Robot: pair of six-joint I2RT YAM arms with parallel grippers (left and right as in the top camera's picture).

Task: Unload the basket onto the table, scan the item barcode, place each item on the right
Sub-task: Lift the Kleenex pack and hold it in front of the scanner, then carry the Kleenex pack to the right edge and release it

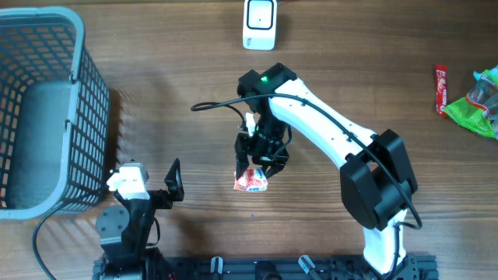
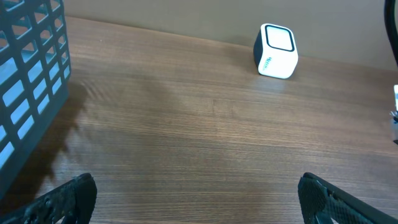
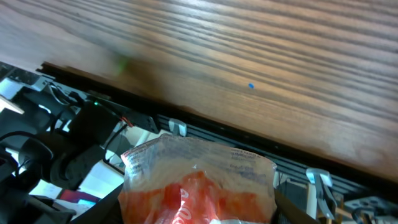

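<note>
A snack bag (image 1: 250,181), clear at the top with an orange-red print, is held above the table's middle front. My right gripper (image 1: 261,160) has lifted it off the table and is shut on it. In the right wrist view the snack bag (image 3: 198,180) fills the gap between the dark fingers (image 3: 93,208); I see no barcode on the side that shows. The white scanner box (image 1: 259,23) stands at the far edge, also in the left wrist view as the scanner (image 2: 277,51). My left gripper (image 2: 196,202) is open over bare wood at the front left, holding nothing.
A grey wire basket (image 1: 39,109) takes up the left side, its wall (image 2: 31,81) close to my left gripper. At the far right lie a red bar (image 1: 441,87) and a green packet (image 1: 478,105). The rail of the table's front edge (image 3: 205,127) is just behind the bag.
</note>
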